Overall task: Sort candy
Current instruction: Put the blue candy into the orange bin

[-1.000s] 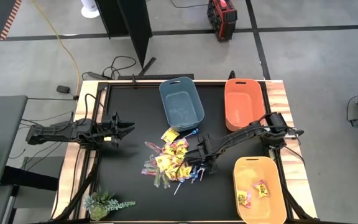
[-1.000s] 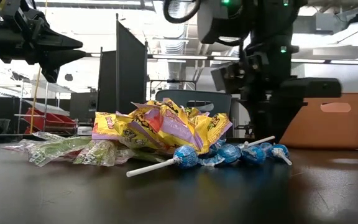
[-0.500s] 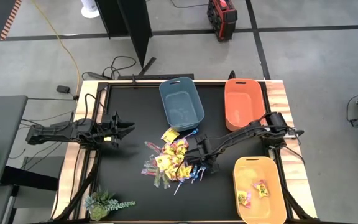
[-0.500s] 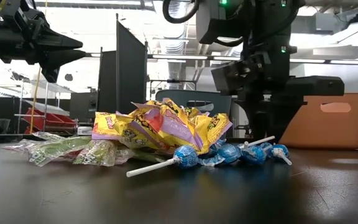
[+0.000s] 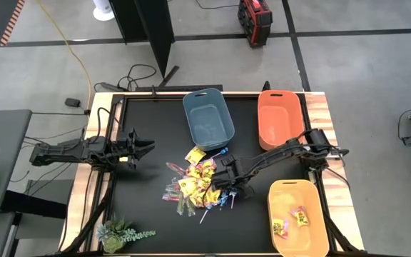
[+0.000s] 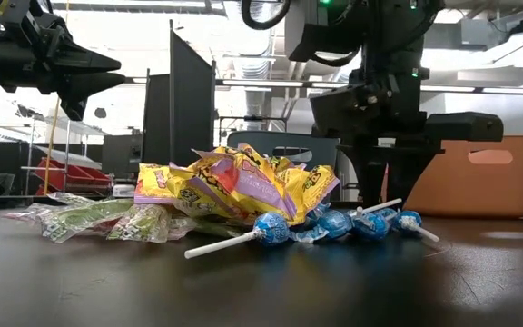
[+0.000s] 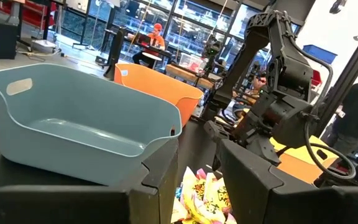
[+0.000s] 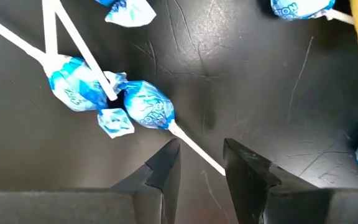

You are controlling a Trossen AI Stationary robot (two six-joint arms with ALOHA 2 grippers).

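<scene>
Right arm: reaching from the table's right edge toward the centre, bending down so the right gripper (image 5: 225,191) is pointing at the tabletop over the blue-wrapped lollipops on thin white sticks (image 8: 143,104).
Right fingers: standing slightly apart, straddling one white stick just above the black table (image 5: 148,207); nothing is being clamped.
Left arm: stretching level from the left edge, with the left gripper (image 5: 148,147) hanging in the air well apart from the sweets.
Left fingers: sitting apart with a narrow gap, holding nothing.
Candy pile: lying mid-table; yellow square packets with red print (image 6: 243,186) are heaping beside the lollipops.
Bins: a blue-grey plastic bin (image 5: 207,118) and an orange plastic bin (image 5: 279,118) are sitting at the far edge; a yellow plastic bin (image 5: 297,218), near right, is holding a few packets.
</scene>
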